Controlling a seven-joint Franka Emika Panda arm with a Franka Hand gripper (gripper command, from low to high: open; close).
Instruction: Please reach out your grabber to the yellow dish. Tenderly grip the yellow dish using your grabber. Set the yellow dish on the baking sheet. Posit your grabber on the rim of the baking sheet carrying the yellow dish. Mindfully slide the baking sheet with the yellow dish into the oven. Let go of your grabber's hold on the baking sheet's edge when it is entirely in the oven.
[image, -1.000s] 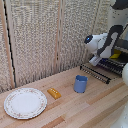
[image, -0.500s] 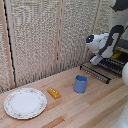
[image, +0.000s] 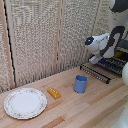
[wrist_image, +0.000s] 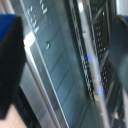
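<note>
My grabber (image: 90, 41) hangs in the air on the exterior view's right, above and apart from the baking sheet (image: 98, 72), a dark wire-barred tray jutting out over the wooden table. In the wrist view its two dark-blue fingers (wrist_image: 10, 65) stand far apart at the picture's edges, so the grabber (wrist_image: 65, 55) is open with nothing held. Between them blurred metal bars of the baking sheet (wrist_image: 95, 60) and a shiny grey panel show. The oven (image: 123, 50) is mostly hidden behind the arm. The yellow dish is partly hidden behind the arm.
A blue cup (image: 80, 83) stands on the table in front of the tray. An orange-yellow block (image: 54, 93) lies beside it, and a large white patterned plate (image: 25, 102) sits at the exterior view's left. A slatted screen backs the table.
The grabber has drifted very slightly toward the exterior view's right. The cup, block and plate have not moved.
</note>
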